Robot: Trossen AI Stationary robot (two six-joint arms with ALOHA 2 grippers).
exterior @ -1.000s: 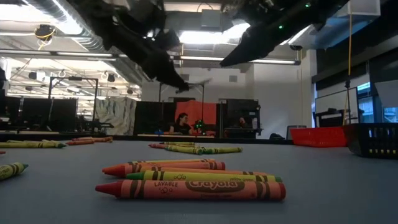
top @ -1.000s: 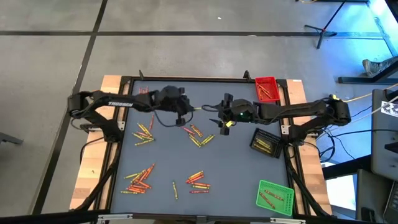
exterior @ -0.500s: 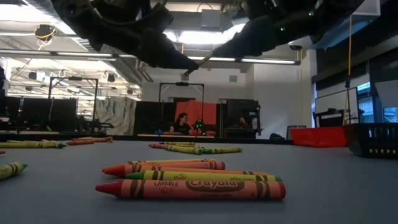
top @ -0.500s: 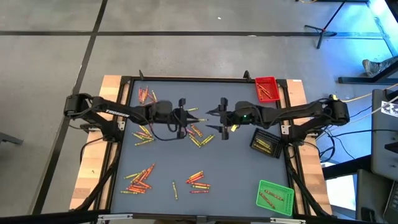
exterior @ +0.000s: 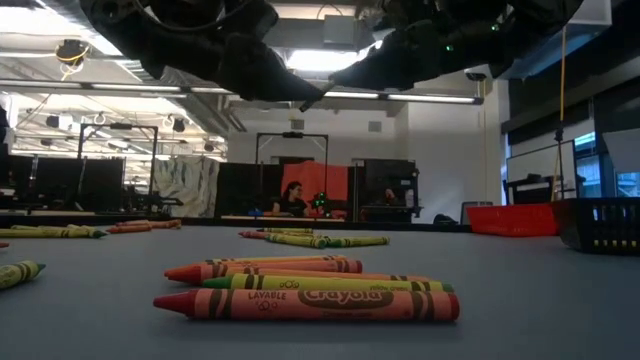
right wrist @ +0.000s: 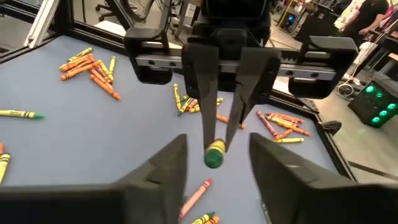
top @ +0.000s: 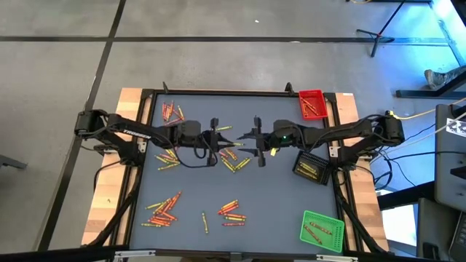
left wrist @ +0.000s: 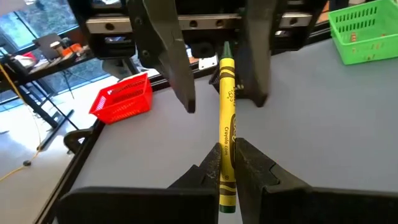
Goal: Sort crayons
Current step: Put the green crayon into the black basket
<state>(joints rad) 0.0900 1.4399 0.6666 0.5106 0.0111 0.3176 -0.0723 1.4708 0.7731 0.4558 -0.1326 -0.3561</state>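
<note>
A yellow-green crayon [left wrist: 226, 124] hangs above the middle of the table, with my left gripper [left wrist: 227, 167] shut on it. It points at my right gripper [right wrist: 216, 142], which faces the left one [top: 218, 136] head-on. The right gripper is open. Its two fingers [left wrist: 180, 74] stand on either side of the crayon's free end [right wrist: 214, 155], with a gap on each side. Other crayons lie on the mat below [top: 233, 160]. My left gripper pinches the crayon's rear end [left wrist: 225, 180] between its two fingers. The fingers come nearly level from the table's left and lie along the crayon. The crayon juts straight out past the fingertips toward the right gripper, clear of the table.
Loose crayons lie in heaps at the far left [top: 172, 111], left [top: 167, 155], near left [top: 164, 211] and near middle [top: 231, 212]. A red tray [top: 312, 103], a black tray [top: 309, 167] and a green tray [top: 322, 231] stand along the right side.
My left gripper has swung with the crayon toward the table's near edge and the right gripper, tipping up to nearly level. My right gripper has also tipped up to nearly level. The crayon's free end now reaches between the right gripper's fingers.
</note>
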